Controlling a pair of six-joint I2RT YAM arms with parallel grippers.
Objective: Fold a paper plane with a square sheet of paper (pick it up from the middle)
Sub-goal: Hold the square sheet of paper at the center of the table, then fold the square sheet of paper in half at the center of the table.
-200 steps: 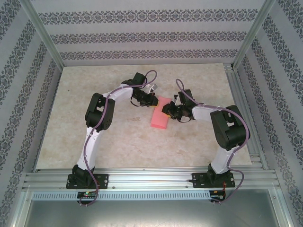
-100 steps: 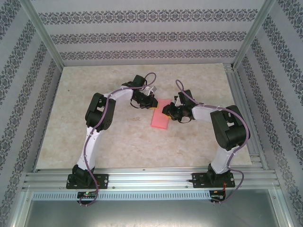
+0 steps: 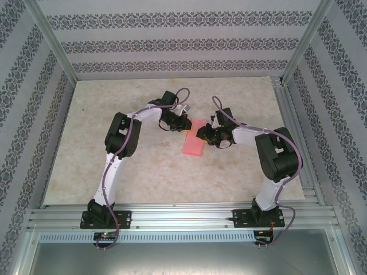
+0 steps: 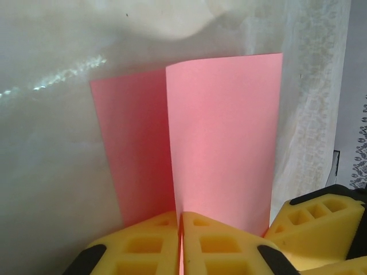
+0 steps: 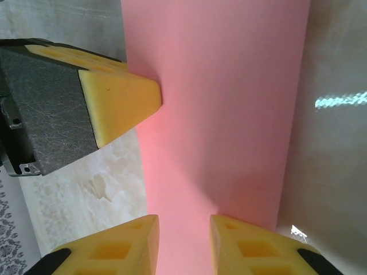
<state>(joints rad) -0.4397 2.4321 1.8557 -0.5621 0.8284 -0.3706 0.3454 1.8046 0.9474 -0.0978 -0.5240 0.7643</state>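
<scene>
The thin pink-red square sheet of paper (image 4: 223,143) is matt and smooth. The yellow plastic fingers (image 4: 143,252) of the left gripper (image 4: 180,223) look matt, moulded with hollows. The beige marbled tabletop (image 3: 143,166) is glossy and catches glare. The silver metal rail (image 3: 183,216) along its near edge is ribbed and dully shiny.

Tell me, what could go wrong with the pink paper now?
1. The left pincer is shut on one edge of the paper. A hard pull might tear or crumple it.
2. The two layers of the paper do not line up in the left wrist view, so the fold may come out crooked.
3. The right pincer stands open over the paper, very near the left pincer. They might bump.
</scene>
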